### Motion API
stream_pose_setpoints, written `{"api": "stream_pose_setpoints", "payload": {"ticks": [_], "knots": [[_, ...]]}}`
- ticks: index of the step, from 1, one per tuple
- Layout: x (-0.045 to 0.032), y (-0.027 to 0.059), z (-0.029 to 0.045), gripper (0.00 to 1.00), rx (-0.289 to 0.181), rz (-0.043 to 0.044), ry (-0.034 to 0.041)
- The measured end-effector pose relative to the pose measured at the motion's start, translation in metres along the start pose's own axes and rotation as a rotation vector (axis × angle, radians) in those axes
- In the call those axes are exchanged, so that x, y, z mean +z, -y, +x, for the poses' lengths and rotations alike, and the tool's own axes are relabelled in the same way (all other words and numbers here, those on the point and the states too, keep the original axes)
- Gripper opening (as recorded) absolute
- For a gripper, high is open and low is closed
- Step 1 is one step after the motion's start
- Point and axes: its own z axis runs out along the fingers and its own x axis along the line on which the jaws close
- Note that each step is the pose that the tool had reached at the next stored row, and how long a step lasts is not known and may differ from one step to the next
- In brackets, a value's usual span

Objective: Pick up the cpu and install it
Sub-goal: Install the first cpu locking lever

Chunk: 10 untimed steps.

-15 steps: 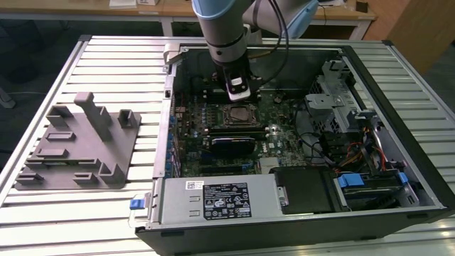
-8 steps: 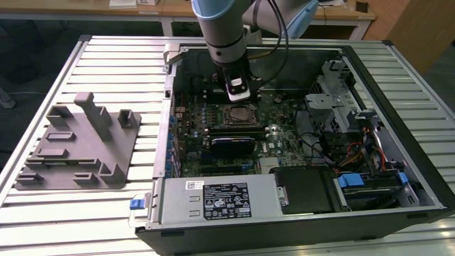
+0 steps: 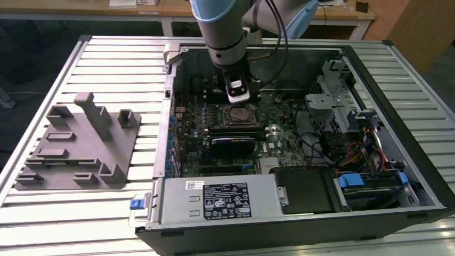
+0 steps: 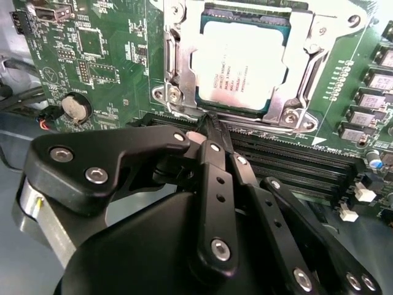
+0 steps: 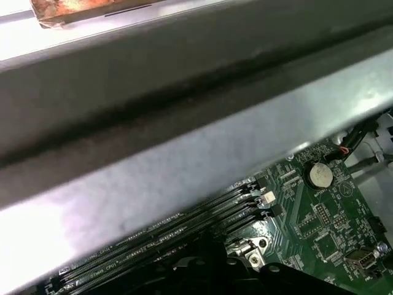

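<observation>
The cpu [image 4: 239,64] lies flat in the motherboard socket, its silvery top facing up, framed by the metal socket bracket [image 4: 175,67]. In the exterior view the cpu [image 3: 238,115] sits in the middle of the board inside the open computer case. My gripper [image 4: 210,125] hovers just beside the socket's edge, over the memory slots [image 4: 288,163]. Its black fingers [image 4: 215,184] are pressed together with nothing between them. From the exterior view, the gripper [image 3: 238,97] hangs just behind the socket.
The grey plastic holder block [image 3: 78,144] stands on the slatted table at the exterior view's left. The case walls [image 3: 167,106] ring the board; a power supply [image 3: 217,200] and drive cage [image 3: 355,133] crowd the front and right. A coin battery [image 5: 319,175] sits near a cable.
</observation>
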Motion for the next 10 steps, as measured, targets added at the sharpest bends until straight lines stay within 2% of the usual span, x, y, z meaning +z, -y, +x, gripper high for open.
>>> {"api": "stream_pose_setpoints", "payload": {"ticks": [5,8,9,10], "knots": [[0.0017,0.0009,0.0001,0.11,0.001,-0.0005,0.0005],[0.0019,0.001,0.0001,0.11,0.004,-0.0087,-0.0031],[0.0019,0.0011,0.0001,0.11,0.007,-0.0185,-0.0076],[0.0019,0.0011,0.0001,0.11,0.007,-0.0199,-0.0082]]}}
